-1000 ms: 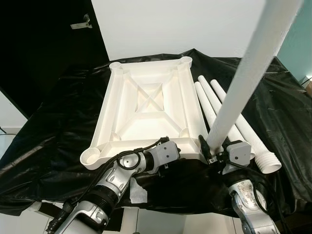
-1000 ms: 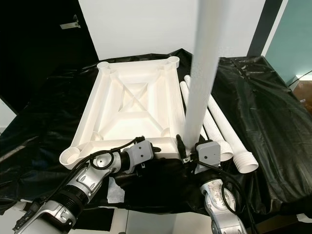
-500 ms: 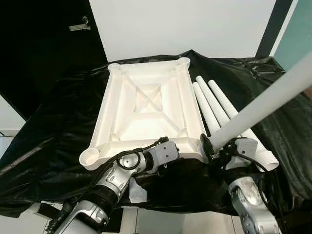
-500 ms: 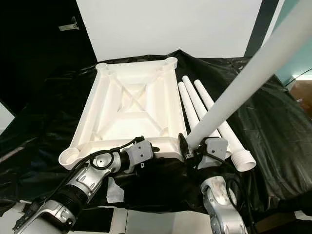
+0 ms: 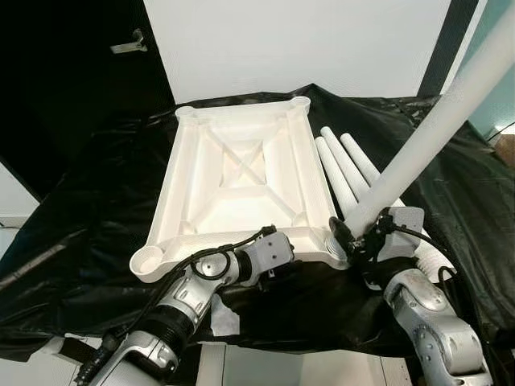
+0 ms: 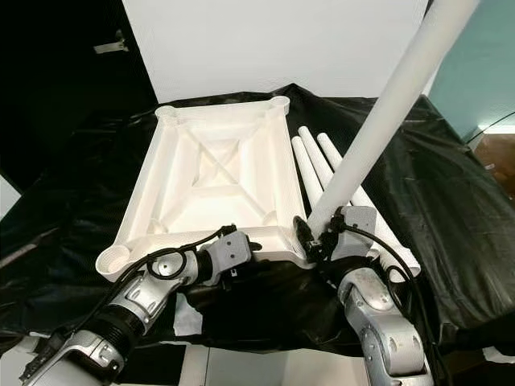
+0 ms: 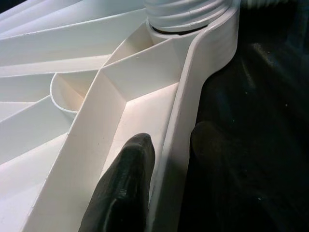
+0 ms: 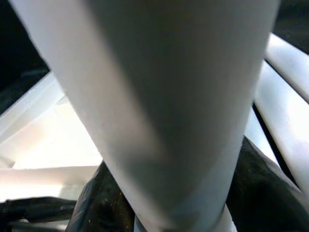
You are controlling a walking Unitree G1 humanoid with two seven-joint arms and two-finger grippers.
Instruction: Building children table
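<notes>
While the ribbed white plastic tabletop lies upside down on the desk, draped in crinkled glossy black sheeting, the left pincer pinches its near rim. The right pincer grips a smooth white tube leg, its threaded end at the near right corner socket. Three legs lie alongside. Behind stands a white wall. The leg now leans steeper than half a second ago.

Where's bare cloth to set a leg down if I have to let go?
Bare black sheet lies left of the tabletop, and far right beyond the spare legs. Crowded: the near-right corner, where the right gripper holds the raised leg, and the near rim under the left gripper.
</notes>
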